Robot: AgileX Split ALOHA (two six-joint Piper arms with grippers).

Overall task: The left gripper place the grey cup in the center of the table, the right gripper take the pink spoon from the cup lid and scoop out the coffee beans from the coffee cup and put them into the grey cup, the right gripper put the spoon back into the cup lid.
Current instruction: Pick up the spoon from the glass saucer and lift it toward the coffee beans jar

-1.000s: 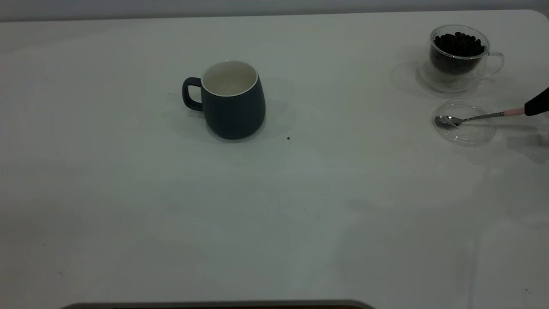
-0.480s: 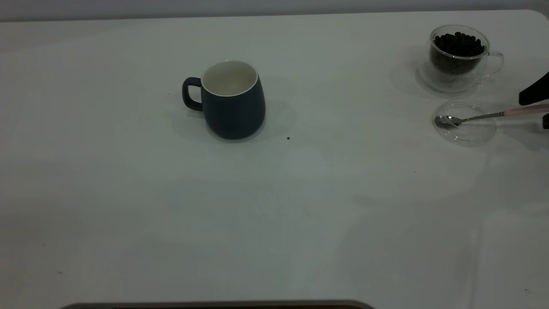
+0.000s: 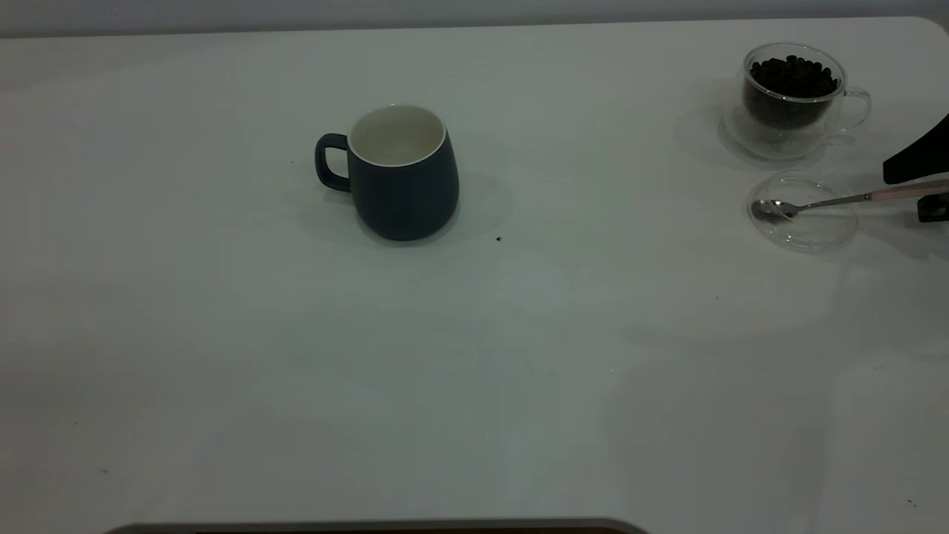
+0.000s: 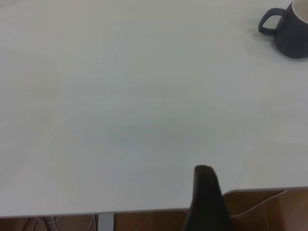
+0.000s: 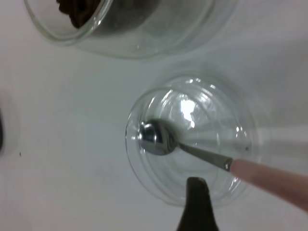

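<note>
The table (image 3: 474,371) filled nearly the whole exterior view, a plain white top with a few dark specks on it. The grey cup (image 3: 400,174) stood upright left of the middle, its handle turned toward the left side and its white inside bare of beans. Nothing stood between it and the things at the far right.

There the coffee cup (image 3: 792,100) stood near the back corner, with the coffee beans (image 3: 792,78) heaped dark inside its clear wall. Just in front of it, apart from it, lay the cup lid (image 3: 804,215), flat on the table. The pink spoon (image 3: 845,200) lay across the lid with its silver bowl resting inside the disc and its pink handle reaching out over the rim toward the right edge.

The right gripper (image 3: 923,189) showed only as two dark pieces at that edge, one above the pink handle end and one below, spread apart with the handle between them and no clamp on it visible. Most of the gripper was cut off by the frame. In the right wrist view the spoon (image 5: 202,154) lay in the lid (image 5: 192,139), and one dark fingertip (image 5: 196,204) stood just beside the stem; the other finger was out of sight.

The left gripper (image 4: 206,197) appeared in its own wrist view as a single dark finger over the table's near edge, well apart from the grey cup (image 4: 288,29); whether its fingers stood apart or together could not be told.
</note>
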